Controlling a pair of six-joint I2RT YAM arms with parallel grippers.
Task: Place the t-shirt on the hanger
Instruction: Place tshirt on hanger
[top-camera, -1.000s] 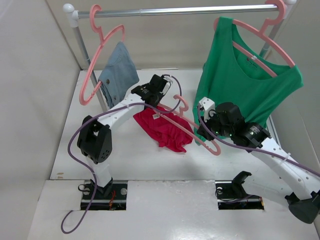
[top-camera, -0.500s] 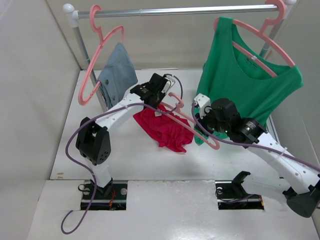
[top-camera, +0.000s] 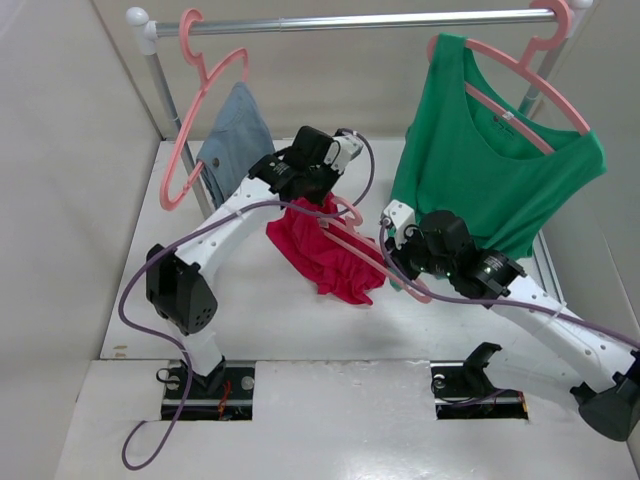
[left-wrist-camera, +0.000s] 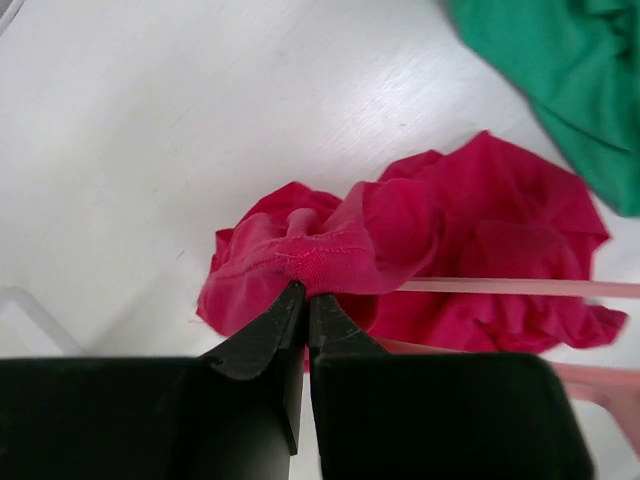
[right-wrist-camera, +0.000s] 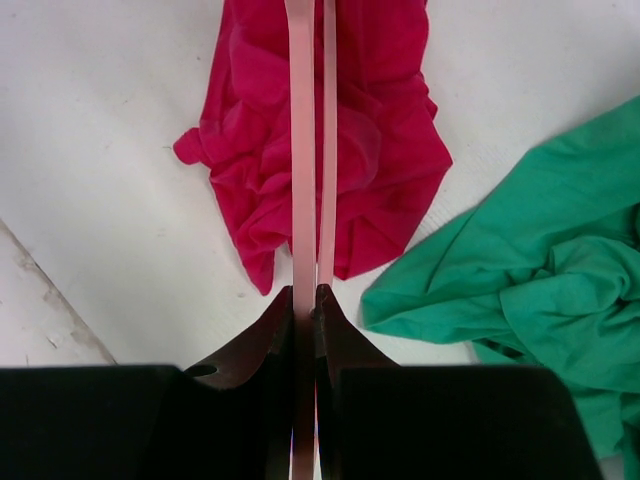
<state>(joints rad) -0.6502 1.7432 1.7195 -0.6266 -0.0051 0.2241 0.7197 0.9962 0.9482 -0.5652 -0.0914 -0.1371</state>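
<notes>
White table with pale walls around it; a metal rail spans the far edge. At the rail's far-left end a pink hanger carries a blue denim piece; at the far-right end another pink hanger carries a green top, whose lower hem drapes down onto the table.

The t-shirt lies crumpled near the middle of the table, a little toward the far edge; most of it rests on the surface, while one bunched edge is drawn up. The left gripper is clamped tight on that bunched edge; in the left wrist view its fingertips meet on a stitched fold of the red t-shirt, with the green top in the upper right corner.

The hanger lies slantwise across the t-shirt, its hook toward the far edge beside the left gripper. The right gripper grips the hanger's near end; in the right wrist view its narrow jaws pinch the two thin pink bars of the hanger, which run straight out across the t-shirt; the green top sits just beside it on the right. Whether the bars pass inside the fabric or merely over it, I cannot tell.
</notes>
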